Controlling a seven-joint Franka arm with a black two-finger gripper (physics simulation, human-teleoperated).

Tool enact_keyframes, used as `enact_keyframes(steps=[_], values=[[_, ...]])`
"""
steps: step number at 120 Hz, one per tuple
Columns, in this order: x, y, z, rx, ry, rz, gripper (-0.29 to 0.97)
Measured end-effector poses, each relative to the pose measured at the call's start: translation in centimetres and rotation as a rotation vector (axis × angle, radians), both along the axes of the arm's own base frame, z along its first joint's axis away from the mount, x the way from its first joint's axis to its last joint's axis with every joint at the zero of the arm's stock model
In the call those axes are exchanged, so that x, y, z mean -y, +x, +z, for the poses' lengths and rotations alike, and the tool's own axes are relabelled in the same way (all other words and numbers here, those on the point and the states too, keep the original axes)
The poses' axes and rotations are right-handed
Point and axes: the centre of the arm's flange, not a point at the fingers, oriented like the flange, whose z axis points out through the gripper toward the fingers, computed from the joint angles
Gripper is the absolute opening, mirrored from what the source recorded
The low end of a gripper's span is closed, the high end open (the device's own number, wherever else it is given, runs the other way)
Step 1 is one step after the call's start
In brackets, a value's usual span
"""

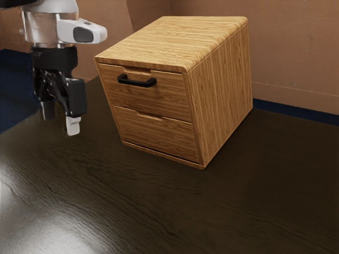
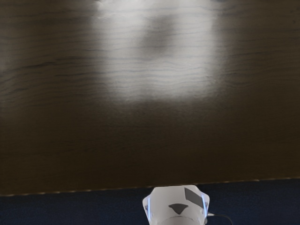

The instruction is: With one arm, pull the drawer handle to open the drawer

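Note:
A wooden cabinet [image 1: 180, 79] with two drawers stands on the dark table. Its upper drawer [image 1: 145, 90] carries a black bar handle [image 1: 136, 81] and looks shut, flush with the front. The lower drawer [image 1: 156, 132] has no handle that I can see. My gripper [image 1: 59, 120] hangs at the exterior view's left, fingers pointing down, well to the left of the handle and a little lower than it. Its two fingers stand apart with nothing between them. The wrist view looks down on the bare dark tabletop [image 2: 150, 117].
The dark wood table [image 1: 159, 211] spreads wide in front of the cabinet. Its edge [image 2: 140, 188] runs below the hand, with blue floor beyond. A brown wall [image 1: 296, 47] rises behind the cabinet.

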Motion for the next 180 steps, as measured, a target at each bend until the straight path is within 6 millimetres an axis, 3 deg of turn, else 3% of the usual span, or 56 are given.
enact_keyframes(steps=[14, 34, 49, 56, 69, 78, 97, 104, 116, 130, 146, 158, 180], values=[[-1.2, 2.4, 0.6, 0.175, 0.004, -0.022, 0.68], [-3.1, 3.2, 1.9, 0.298, -0.008, -0.029, 0.68], [-4.8, 3.9, 0.5, 0.284, -0.022, -0.05, 0.68], [-5.2, 1.9, 0.7, 0.297, -0.041, -0.092, 0.68], [-6.2, -4.6, -0.7, 0.383, -0.096, -0.228, 0.68], [-6.8, -6.0, -2.6, 0.493, -0.187, -0.347, 0.68], [-8.3, -4.5, -3.5, 0.642, -0.236, -0.574, 0.68], [-7.4, -3.5, -3.6, 0.663, -0.213, -0.689, 0.68], [-5.2, 0.1, -6.6, 0.674, -0.15, -0.894, 0.68], [-5.1, 3.2, -9.6, 0.728, -0.059, -1.042, 0.68], [-3.7, 4.1, -8.7, 0.814, 0.062, -1.198, 0.68], [-0.9, 5.0, -8.0, 0.855, 0.138, -1.322, 0.68], [-1.8, 8.5, -9.4, 0.836, 0.236, -1.431, 0.68]])
